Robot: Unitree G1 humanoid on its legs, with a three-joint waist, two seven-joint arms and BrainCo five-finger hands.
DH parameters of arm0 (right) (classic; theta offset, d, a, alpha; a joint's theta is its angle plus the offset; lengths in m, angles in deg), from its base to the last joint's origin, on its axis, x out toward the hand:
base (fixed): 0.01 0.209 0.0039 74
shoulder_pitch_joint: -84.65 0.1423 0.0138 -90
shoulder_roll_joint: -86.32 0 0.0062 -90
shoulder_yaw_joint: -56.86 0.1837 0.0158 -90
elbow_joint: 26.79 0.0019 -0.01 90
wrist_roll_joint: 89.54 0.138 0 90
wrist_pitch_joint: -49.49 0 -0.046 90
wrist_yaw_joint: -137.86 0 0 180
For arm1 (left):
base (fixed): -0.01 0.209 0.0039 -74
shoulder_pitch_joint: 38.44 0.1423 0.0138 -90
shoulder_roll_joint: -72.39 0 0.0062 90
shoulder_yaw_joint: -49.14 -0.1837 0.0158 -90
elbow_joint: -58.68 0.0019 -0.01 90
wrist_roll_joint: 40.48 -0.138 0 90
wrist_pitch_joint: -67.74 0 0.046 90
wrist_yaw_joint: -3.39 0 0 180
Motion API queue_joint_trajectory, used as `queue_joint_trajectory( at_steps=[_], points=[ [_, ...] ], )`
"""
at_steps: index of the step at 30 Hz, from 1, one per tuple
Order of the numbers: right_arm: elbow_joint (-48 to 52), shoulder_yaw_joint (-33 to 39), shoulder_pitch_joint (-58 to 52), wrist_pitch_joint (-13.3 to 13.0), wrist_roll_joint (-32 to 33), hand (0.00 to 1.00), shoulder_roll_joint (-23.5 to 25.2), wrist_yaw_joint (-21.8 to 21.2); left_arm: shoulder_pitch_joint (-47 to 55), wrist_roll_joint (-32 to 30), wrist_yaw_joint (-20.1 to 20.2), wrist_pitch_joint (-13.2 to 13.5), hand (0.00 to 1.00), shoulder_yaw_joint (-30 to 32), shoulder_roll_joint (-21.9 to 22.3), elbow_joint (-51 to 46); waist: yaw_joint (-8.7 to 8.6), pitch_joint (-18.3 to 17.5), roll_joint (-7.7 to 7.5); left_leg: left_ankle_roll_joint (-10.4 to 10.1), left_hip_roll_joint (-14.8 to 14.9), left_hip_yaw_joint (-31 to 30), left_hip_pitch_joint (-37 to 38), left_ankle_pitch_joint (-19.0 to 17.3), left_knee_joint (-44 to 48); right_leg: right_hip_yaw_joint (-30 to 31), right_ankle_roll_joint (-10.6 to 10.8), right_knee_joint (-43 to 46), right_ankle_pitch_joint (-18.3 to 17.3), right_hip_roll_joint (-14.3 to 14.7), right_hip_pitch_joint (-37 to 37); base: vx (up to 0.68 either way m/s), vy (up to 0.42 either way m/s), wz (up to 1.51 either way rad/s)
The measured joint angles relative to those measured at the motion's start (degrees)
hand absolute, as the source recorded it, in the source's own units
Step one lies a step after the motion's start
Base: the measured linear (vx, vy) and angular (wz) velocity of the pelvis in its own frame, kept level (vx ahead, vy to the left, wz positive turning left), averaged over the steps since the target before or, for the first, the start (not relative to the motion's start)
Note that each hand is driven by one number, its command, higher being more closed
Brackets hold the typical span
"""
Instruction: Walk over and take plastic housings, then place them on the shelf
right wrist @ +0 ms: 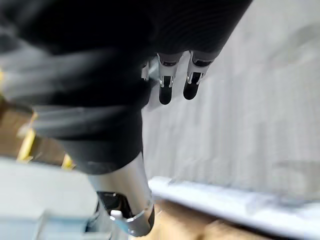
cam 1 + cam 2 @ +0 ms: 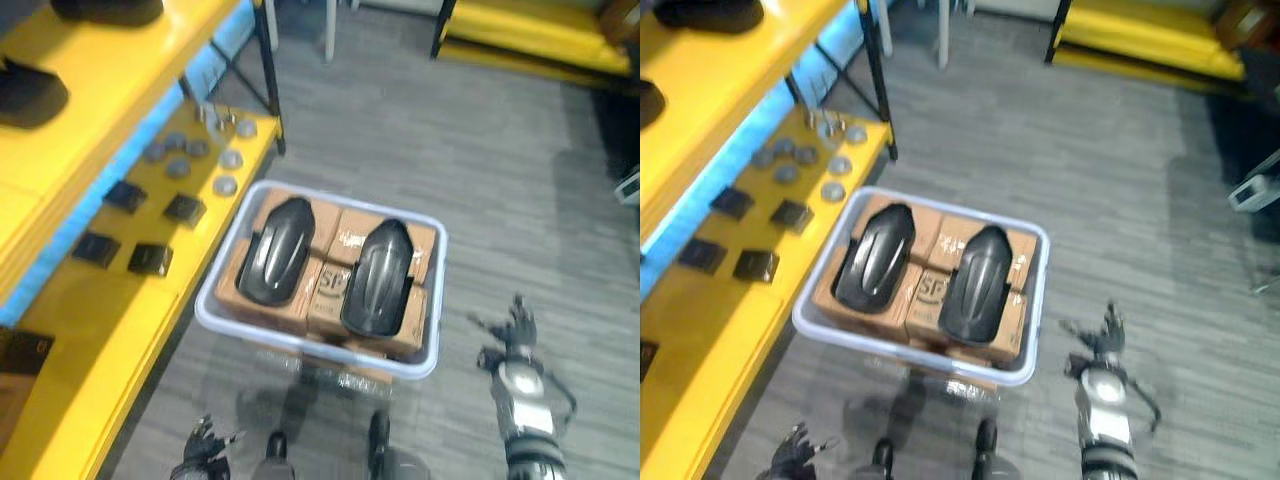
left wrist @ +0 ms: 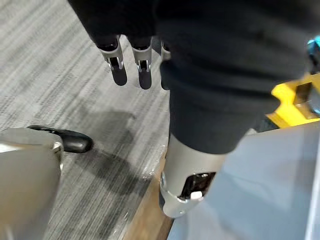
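Observation:
Two black plastic housings lie side by side on cardboard boxes inside a pale bin: the left housing and the right housing. The yellow shelf runs along the left, touching the bin. My left hand hangs low in front of the bin, open, fingers straight over the carpet. To the right of the bin my right hand is also open, its fingers straight, holding nothing. Neither hand touches a housing.
The shelf's lower level carries several grey round discs and black square parts. Dark housings rest on its upper level. Another yellow rack stands at the far back right. Grey carpet lies open right of the bin.

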Motion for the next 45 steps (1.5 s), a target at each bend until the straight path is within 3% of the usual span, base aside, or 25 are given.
queue_joint_trajectory(
  at_steps=[4, 12, 16, 17, 21, 26, 31, 33, 35, 38, 40, 45],
  points=[
    [-7.4, -4.0, 9.4, -0.4, -0.5, 0.0, -5.0, 2.6, -2.4, 0.4, -1.3, 0.8, 0.0, -4.9, 0.0, 1.2, 1.57, 0.6, 0.49, 0.3, 0.4, -1.6, -5.7, -1.3, 3.0, -1.2, -0.1, 0.0, 1.1, 0.4, -3.4, -0.08, 0.017, 0.14],
    [-14.8, -7.7, 14.0, -0.9, 1.0, 0.0, -5.4, 3.2, -4.4, 2.5, -2.3, 1.5, 0.0, -10.4, 0.8, 2.5, 3.81, 1.9, 1.58, 0.4, -0.1, -3.6, -12.9, -1.6, 5.9, -2.9, -0.1, -1.6, 3.3, 0.2, -7.5, -0.04, 0.039, 0.1],
    [-16.4, -8.4, 13.8, -0.8, 1.0, 0.0, -5.3, 3.6, -4.4, 2.7, -3.6, 1.9, 0.0, -10.9, 1.4, 3.7, 3.96, 2.0, 1.68, 0.4, -0.2, -4.7, -14.4, -1.6, 6.7, -3.8, 0.0, -2.1, 3.6, 0.2, -7.9, -0.01, 0.017, 0.09],
    [-16.5, -8.5, 13.6, -0.8, 1.0, 1.0, -4.9, 3.7, -4.4, 2.7, -4.0, 2.2, 0.0, -10.9, 1.4, 3.8, 3.94, 2.0, 1.68, 0.4, -0.2, -4.7, -14.7, -1.6, 6.8, -3.9, 0.0, -2.3, 3.8, 0.2, -8.0, 0.0, 0.01, 0.06],
    [-18.7, -9.6, 13.9, -0.7, 0.6, 1.0, -4.5, 4.4, -4.9, 2.8, -4.6, 2.5, 0.0, -10.9, 1.2, 4.1, 4.03, 2.1, 1.65, 0.4, -0.2, -4.9, -16.0, -1.6, 6.9, -4.0, -0.1, -4.0, 4.9, 0.4, -8.3, 0.0, 0.0, 0.0],
    [-26.6, -9.4, 19.4, -0.4, 0.7, 1.0, -7.3, 4.8, -6.6, 4.8, -5.7, 2.5, 0.0, -11.0, 1.0, 5.5, 4.07, 2.2, 1.71, 0.4, -0.3, -5.3, -17.1, -1.6, 6.9, -4.2, -0.2, -4.1, 5.1, 0.4, -9.2, 0.0, 0.0, 0.0],
    [-33.3, -9.6, 23.0, 1.8, 1.1, 1.0, -8.3, 1.8, -7.3, 6.1, -6.0, 2.4, 0.0, -11.1, 1.1, 4.0, 4.29, 2.2, 1.75, 0.4, -0.3, -5.7, -16.7, -1.6, 6.9, -4.4, -0.2, -4.1, 5.1, 0.5, -8.9, 0.0, -0.001, 0.01],
    [-35.0, -9.7, 23.9, 3.1, 1.1, 1.0, -9.7, 0.7, -7.2, 7.8, -6.0, 2.4, 0.0, -11.1, 1.2, -0.3, 4.88, 2.3, 2.0, 0.4, -0.6, -5.7, -15.9, -1.1, 6.5, -4.4, -0.2, -4.1, 5.1, 0.2, -8.1, 0.0, 0.017, 0.06],
    [-35.0, -11.2, 23.9, 4.2, 1.0, 1.0, -12.2, -0.1, -6.3, 11.0, -6.2, 2.9, 0.0, -11.0, 1.4, -11.0, 5.55, 2.7, 2.79, 0.5, -1.0, -6.0, -14.1, -0.2, 5.1, -4.8, -0.2, -4.2, 5.1, -0.2, -6.7, -0.02, 0.008, 0.15],
    [-33.8, -12.5, 23.9, 4.7, 0.7, 1.0, -14.1, -0.3, -4.8, 14.0, -6.5, 3.6, 0.0, -11.0, 1.7, -24.5, 5.22, 3.0, 3.34, 0.5, -1.6, -6.5, -12.3, 1.3, 2.4, -5.8, -0.2, -4.2, 5.0, -1.0, -5.4, -0.03, -0.009, 0.24],
    [-29.1, -12.6, 23.8, 6.1, -2.3, 1.0, -14.3, -0.3, -2.8, 16.1, -6.7, 4.2, 0.0, -11.0, 2.3, -36.4, 4.52, 3.0, 3.43, 0.5, -2.0, -6.6, -10.2, 2.3, 0.5, -6.1, -0.1, -4.2, 5.0, -1.4, -4.0, -0.03, -0.013, 0.13],
    [-13.1, -14.1, 22.2, 6.5, -11.8, 1.0, -14.5, -0.3, -2.3, 16.1, -6.9, 4.0, 0.0, -11.9, 2.4, -49.5, 2.5, 3.0, 3.52, 0.5, -2.2, -6.3, -4.8, 2.7, -3.3, -6.5, 0.0, -4.6, 4.9, -2.1, 0.2, -0.02, 0.007, 0.09]
  ],
)
